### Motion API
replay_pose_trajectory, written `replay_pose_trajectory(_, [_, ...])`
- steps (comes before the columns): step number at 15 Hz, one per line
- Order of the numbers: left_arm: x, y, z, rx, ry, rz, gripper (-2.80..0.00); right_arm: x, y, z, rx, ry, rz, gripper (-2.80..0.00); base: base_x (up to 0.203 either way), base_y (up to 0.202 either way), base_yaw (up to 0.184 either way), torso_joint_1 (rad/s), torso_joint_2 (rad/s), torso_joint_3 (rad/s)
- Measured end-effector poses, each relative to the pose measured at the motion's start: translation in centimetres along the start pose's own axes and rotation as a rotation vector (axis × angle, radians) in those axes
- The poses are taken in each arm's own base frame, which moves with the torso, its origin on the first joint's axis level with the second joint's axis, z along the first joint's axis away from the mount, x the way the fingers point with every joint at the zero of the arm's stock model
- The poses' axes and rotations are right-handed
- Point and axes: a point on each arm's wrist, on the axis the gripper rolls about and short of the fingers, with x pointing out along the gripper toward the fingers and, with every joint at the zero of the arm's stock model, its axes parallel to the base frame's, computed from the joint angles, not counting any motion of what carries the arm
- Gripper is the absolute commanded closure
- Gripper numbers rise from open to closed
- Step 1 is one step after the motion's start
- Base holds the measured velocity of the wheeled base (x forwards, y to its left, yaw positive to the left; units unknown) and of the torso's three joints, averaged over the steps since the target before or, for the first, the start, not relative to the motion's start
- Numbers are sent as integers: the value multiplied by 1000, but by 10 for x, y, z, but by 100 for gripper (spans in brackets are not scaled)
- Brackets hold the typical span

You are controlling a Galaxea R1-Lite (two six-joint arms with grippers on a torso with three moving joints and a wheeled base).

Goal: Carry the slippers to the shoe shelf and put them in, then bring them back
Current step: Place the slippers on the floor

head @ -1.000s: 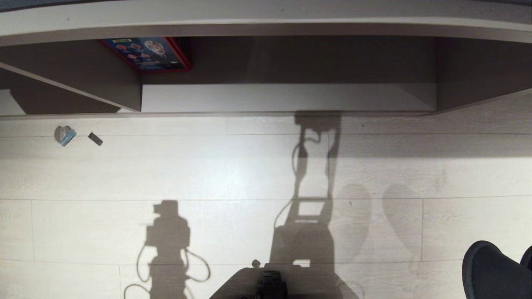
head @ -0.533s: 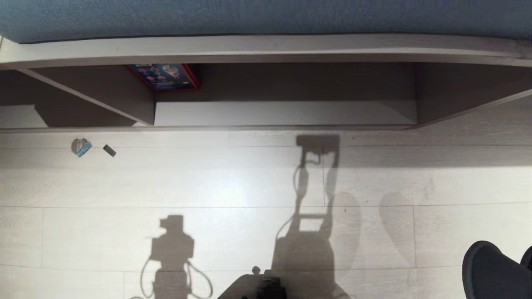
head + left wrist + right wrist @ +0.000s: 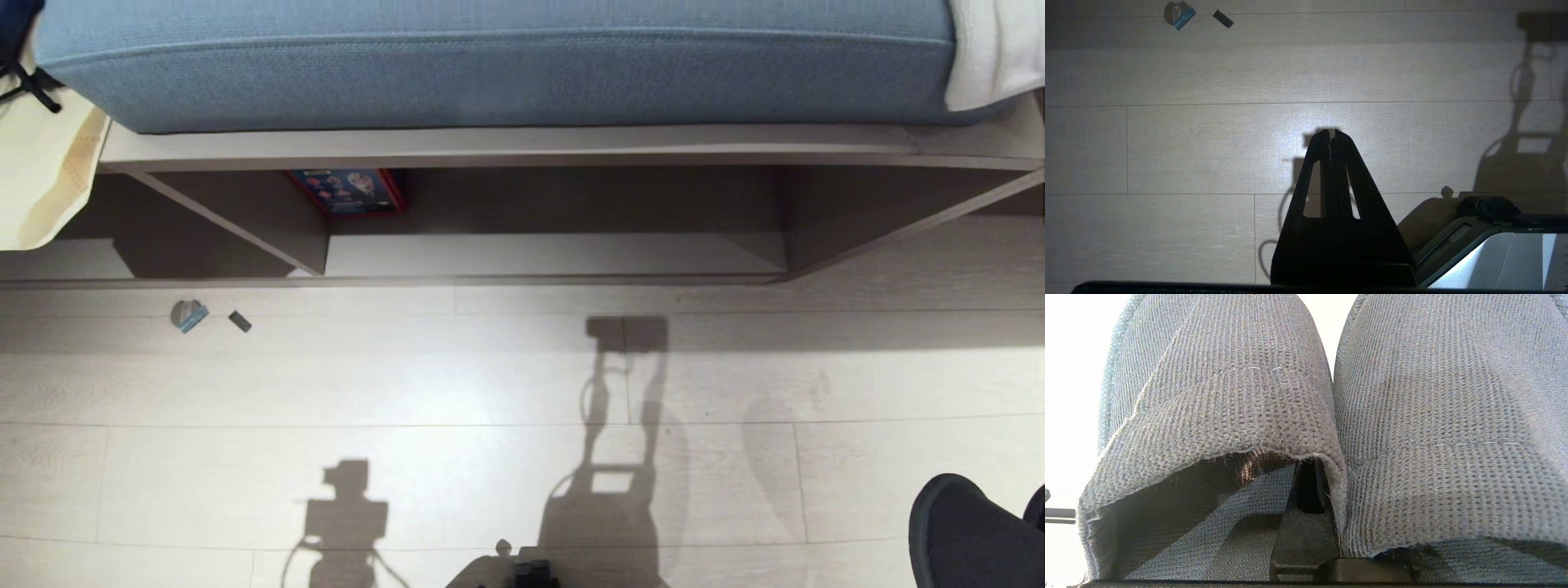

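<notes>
The right gripper clamps the pair of dark knitted slippers together, the left gripper hangs closed and empty above pale floor planks, and no writing is legible.

Pale plank floor runs beneath a blue cushion atop grey-brown furniture.

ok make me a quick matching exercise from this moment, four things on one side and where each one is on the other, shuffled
Things:
1. slippers
2. colourful box
3. blue cushion
4. left gripper

Places or states:
a. lying along the top of the wood unit
b. shut and empty above bare floor planks
c. pinched side by side in the right gripper
d. at the back of the shoe shelf, towards its left end

Pairs: 1-c, 2-d, 3-a, 4-b
</notes>
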Motion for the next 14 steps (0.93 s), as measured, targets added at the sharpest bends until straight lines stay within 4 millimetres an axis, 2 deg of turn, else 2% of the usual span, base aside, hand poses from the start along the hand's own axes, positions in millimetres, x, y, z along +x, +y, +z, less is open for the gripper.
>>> replay_pose_trajectory(14, [0, 0, 0, 0, 0, 0, 0, 0, 0, 0, 0, 1, 0, 0, 0, 0, 0, 2, 2, 202])
